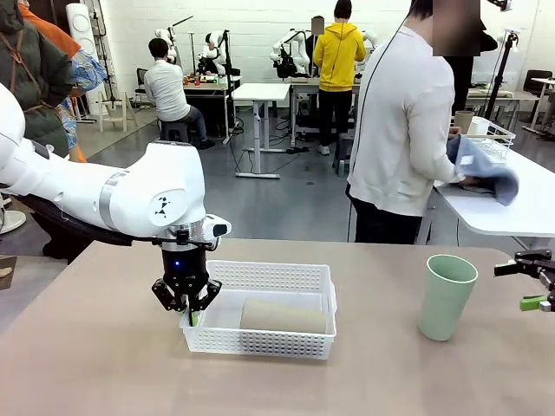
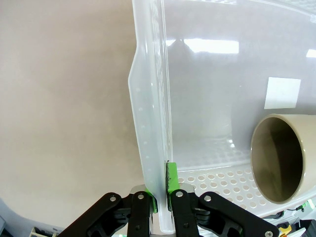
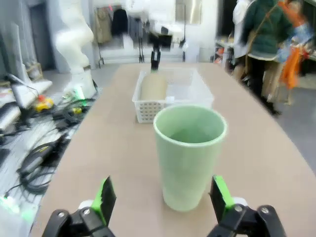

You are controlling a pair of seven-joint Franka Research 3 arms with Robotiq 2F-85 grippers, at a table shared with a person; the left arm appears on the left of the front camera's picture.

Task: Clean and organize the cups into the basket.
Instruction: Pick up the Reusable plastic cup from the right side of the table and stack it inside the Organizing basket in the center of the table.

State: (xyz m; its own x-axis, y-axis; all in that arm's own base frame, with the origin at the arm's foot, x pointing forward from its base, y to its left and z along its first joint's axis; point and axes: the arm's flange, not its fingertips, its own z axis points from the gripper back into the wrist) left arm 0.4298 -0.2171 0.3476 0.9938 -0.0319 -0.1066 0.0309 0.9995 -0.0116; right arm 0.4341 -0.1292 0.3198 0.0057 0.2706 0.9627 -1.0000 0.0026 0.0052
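Front view: the left arm reaches in from the left and points its left claw [image 1: 191,314] straight down at the left end of the white basket [image 1: 269,270], which sits mid-surface [image 1: 104,364]. The claw is clamped on that end wall. A tan cup [image 1: 282,316] lies on its side inside the basket, long axis running left to right. A mint green cup [image 1: 446,296] stands upright well to the right of the basket. The right claw [image 1: 533,286] is level with the green cup and near it, not touching, so the right arm is clearly the nearer one.

Left wrist view: the left claw [image 2: 163,190] pinches the basket [image 2: 148,123] wall between its green pads, and the tan cup [image 2: 279,160] shows its open mouth inside.

Right wrist view: the right claw [image 3: 163,197] is spread wide and holds nothing. The green cup [image 3: 190,153] stands ahead, right of centre between the pads with its axis vertical. Beyond it lies the basket [image 3: 173,106] with the tan cup [image 3: 154,88]. A level advance bearing slightly right would likely bring the fingers around the green cup.
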